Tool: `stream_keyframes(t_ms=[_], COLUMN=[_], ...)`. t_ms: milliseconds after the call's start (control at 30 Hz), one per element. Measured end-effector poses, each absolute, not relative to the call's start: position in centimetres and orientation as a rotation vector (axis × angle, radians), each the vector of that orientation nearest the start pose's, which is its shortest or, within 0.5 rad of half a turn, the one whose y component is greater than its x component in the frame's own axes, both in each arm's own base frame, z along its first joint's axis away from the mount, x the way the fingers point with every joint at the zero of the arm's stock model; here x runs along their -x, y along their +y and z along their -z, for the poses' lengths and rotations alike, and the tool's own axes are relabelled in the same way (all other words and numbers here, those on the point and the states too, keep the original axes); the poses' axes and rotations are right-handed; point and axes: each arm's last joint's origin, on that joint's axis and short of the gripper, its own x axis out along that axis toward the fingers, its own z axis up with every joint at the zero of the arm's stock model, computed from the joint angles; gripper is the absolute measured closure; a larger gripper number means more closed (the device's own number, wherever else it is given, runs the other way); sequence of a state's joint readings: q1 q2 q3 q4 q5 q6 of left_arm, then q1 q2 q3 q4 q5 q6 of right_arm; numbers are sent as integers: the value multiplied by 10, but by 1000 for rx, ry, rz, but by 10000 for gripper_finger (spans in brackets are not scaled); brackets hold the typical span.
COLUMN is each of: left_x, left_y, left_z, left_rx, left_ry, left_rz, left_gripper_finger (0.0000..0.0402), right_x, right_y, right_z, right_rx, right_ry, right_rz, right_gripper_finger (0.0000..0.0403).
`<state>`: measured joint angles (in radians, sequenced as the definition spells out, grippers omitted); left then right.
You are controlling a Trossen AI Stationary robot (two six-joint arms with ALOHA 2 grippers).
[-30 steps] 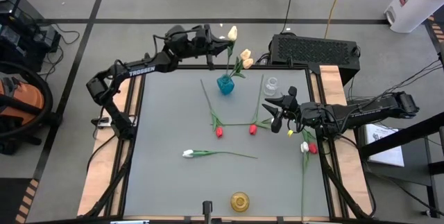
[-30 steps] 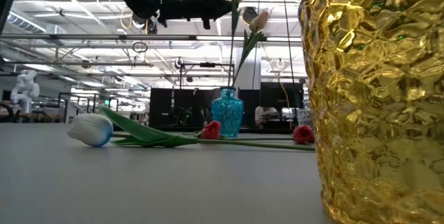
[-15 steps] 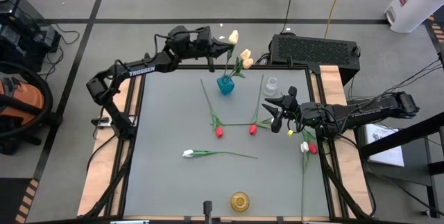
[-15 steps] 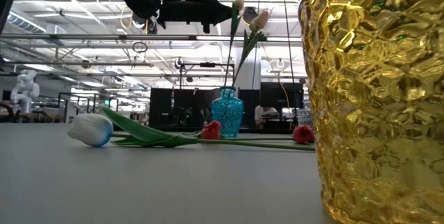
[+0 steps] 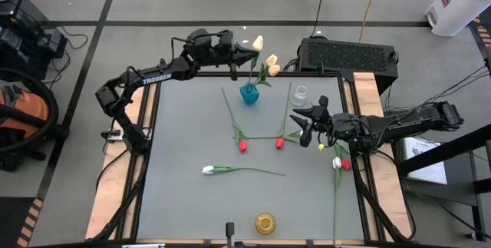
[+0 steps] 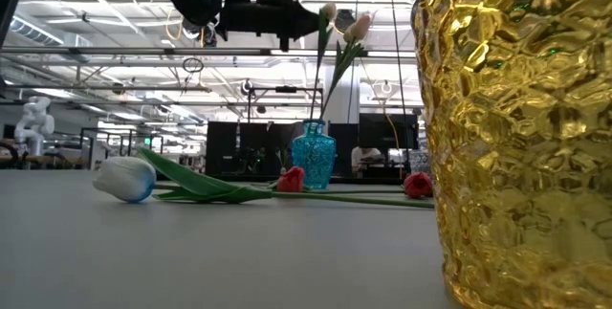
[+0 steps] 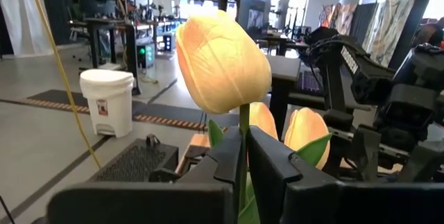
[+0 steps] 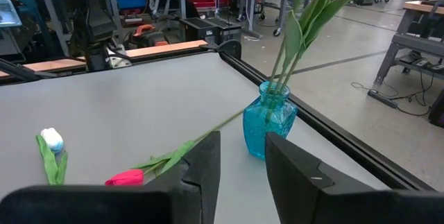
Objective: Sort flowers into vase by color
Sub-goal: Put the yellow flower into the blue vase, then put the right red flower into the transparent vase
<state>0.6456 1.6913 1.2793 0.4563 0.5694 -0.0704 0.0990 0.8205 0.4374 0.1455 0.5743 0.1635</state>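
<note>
I see my left tool (image 5: 244,52) high over the blue glass vase (image 5: 249,93), its fingers closed around the stem just below the cream-yellow tulip bud (image 7: 222,61). My right tool (image 5: 307,127) waits with fingers apart, red tulips (image 5: 279,142) beside it on the worktop (image 5: 184,137).

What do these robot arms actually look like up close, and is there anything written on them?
Both are slim, dark, jointed arms. The left arm carries white TROSSEN lettering along its long link; the right arm shows no lettering from above. Each ends in a black two-fingered pincer: the left pincer has flat, blocky fingers, and the right pincer looks the same. Dark cables trail near both bases.
</note>
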Motion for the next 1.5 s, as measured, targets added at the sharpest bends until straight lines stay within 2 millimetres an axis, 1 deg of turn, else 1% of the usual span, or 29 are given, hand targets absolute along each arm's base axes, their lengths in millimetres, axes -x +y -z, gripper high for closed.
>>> stream_keyframes(t_ms=[233,567,667,867,967,1333,1500], left_x=[-323,-323,-322,-322,-322,-319,-320], left_y=[223,223,223,223,222,221,218], left_z=[-324,-314,-312,-309,-306,-295,-293], left_rx=[62,115,128,152,169,243,259], left_ry=[-15,70,92,122,146,252,263], left_rz=[-73,-69,-69,-71,-71,-73,-24], left_gripper_finger=[370,367,351,301,289,288,288], right_x=[-180,-180,-180,-180,-180,-180,-180], right_y=[2,2,2,2,2,2,2], right_z=[-239,-239,-239,-239,-239,-239,-239], right_rx=[-81,-80,-80,-80,-80,-80,-80], right_ry=[187,187,187,187,187,187,187], right_rz=[490,490,490,490,490,490,490], right_gripper_finger=[298,298,298,298,298,298,298])
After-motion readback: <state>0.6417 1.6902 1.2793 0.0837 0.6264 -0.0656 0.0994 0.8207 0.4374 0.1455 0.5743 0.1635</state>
